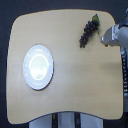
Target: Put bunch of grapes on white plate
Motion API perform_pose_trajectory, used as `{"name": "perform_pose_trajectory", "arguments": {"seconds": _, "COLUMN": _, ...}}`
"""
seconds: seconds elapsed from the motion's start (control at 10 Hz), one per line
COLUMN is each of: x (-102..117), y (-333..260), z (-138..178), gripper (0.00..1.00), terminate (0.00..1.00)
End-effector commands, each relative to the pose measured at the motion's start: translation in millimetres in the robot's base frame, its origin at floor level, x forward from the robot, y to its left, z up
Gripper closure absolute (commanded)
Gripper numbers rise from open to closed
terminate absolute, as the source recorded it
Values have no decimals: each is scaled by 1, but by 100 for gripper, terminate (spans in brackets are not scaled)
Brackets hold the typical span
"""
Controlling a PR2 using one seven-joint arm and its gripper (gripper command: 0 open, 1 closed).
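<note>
The bunch of grapes [88, 31] lies on the wooden table near its far edge, toward the exterior view's right; it is a dark elongated cluster with a green leaf at its upper end. The white plate [38, 66] sits flat near the table's edge at the exterior view's left, well apart from the grapes. My gripper [106, 40] reaches in from the exterior view's right edge, just beside the upper end of the grapes and not touching them. It is blurred, so its jaws cannot be made out.
The light wooden table [75, 85] has rounded corners and a dark floor around it. Grey arm parts [123, 35] occupy the exterior view's right edge. White robot base pieces [65, 121] show below the table's near edge.
</note>
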Motion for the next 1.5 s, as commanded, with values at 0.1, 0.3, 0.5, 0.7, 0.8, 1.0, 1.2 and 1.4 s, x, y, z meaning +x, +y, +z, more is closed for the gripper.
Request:
{"name": "perform_pose_trajectory", "arguments": {"seconds": 0.1, "x": 12, "y": 8, "z": -5, "gripper": 0, "terminate": 0}}
{"name": "perform_pose_trajectory", "arguments": {"seconds": 0.3, "x": 31, "y": 29, "z": -11, "gripper": 0, "terminate": 0}}
{"name": "perform_pose_trajectory", "arguments": {"seconds": 0.5, "x": 57, "y": 50, "z": -17, "gripper": 0, "terminate": 0}}
{"name": "perform_pose_trajectory", "arguments": {"seconds": 0.7, "x": 80, "y": 62, "z": -25, "gripper": 0, "terminate": 0}}
{"name": "perform_pose_trajectory", "arguments": {"seconds": 0.8, "x": 94, "y": 66, "z": -32, "gripper": 0, "terminate": 0}}
{"name": "perform_pose_trajectory", "arguments": {"seconds": 1.0, "x": 108, "y": 66, "z": -42, "gripper": 0, "terminate": 0}}
{"name": "perform_pose_trajectory", "arguments": {"seconds": 1.2, "x": 117, "y": 74, "z": -63, "gripper": 0, "terminate": 0}}
{"name": "perform_pose_trajectory", "arguments": {"seconds": 1.4, "x": 122, "y": 88, "z": -83, "gripper": 0, "terminate": 0}}
